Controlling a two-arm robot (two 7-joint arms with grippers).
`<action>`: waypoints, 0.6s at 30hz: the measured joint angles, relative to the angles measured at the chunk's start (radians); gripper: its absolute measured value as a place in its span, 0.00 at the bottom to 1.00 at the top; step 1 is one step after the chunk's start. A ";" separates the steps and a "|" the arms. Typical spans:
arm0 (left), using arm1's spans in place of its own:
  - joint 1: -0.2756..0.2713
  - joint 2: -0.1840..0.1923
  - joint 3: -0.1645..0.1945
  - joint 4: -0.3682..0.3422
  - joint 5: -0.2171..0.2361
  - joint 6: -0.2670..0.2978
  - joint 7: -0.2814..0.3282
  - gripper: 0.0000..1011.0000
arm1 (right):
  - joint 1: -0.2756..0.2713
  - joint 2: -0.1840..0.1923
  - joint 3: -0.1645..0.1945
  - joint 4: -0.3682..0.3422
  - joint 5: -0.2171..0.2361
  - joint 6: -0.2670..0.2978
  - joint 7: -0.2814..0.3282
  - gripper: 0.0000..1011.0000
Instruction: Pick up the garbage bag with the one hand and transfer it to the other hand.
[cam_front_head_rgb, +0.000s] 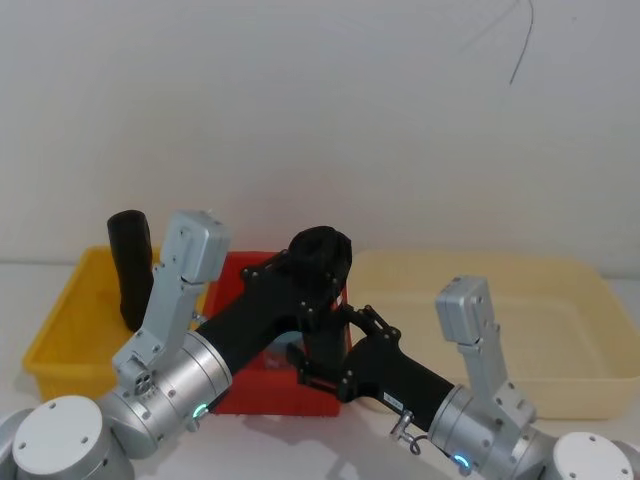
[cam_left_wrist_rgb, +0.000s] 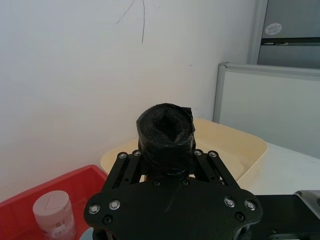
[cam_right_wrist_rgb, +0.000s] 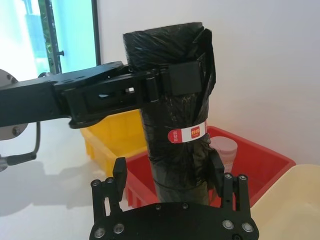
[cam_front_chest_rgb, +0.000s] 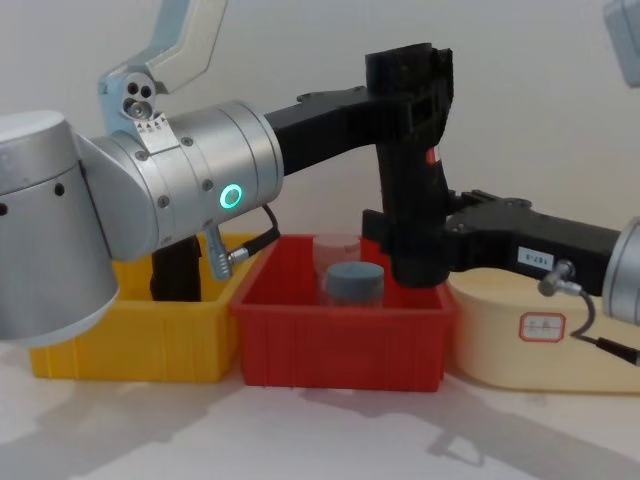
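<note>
**Bag held high by left, right straddling low**

The garbage bag (cam_front_chest_rgb: 410, 150) is upright in the air over the red bin (cam_front_chest_rgb: 340, 345), roughly mid-bin toward its right side.

Left gripper (cam_front_chest_rgb: 405, 95): clamped on the bag near its top end. In the right wrist view you can see one pad (cam_right_wrist_rgb: 182, 80) pressed flat against the plastic. Its arm comes in from the left, green ring light (cam_front_chest_rgb: 232, 196) lit.

Right gripper (cam_right_wrist_rgb: 169, 172): sits around the bag's lower part, below the red-and-white band (cam_right_wrist_rgb: 187, 133). Its fingers are spread. The finger (cam_right_wrist_rgb: 120, 175) on the yellow bin's side stands off the bag with a visible gap, and the other sits just against the plastic. So it brackets the bag but isn't squeezing it. The white label (cam_front_chest_rgb: 535, 257) shows on its body, which reaches in from the right.

You can see the bag's bottom end just below the right gripper's fingers in the chest view.

Around it:
- The jar (cam_front_chest_rgb: 350, 280) stands in the red bin, just left of the bag's lower end in the chest view.
- The yellow bin (cam_front_chest_rgb: 130, 340) is left of the red one, with a second black roll (cam_front_head_rgb: 130, 265) upright inside.
- The cream tray (cam_front_chest_rgb: 530, 350) is on the right, touching the red bin.
- All three containers sit on the white table (cam_front_chest_rgb: 300, 430).
</note>
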 joint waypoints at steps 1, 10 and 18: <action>0.000 0.000 0.000 0.000 0.000 0.000 0.000 0.37 | 0.003 -0.001 -0.001 0.005 0.001 -0.002 0.001 0.99; 0.000 0.000 0.000 0.000 0.000 0.000 0.000 0.37 | 0.033 -0.016 -0.010 0.055 0.009 -0.014 0.002 0.99; 0.000 0.000 0.000 0.000 0.000 0.000 0.000 0.37 | 0.052 -0.025 -0.011 0.082 0.015 -0.014 -0.010 0.94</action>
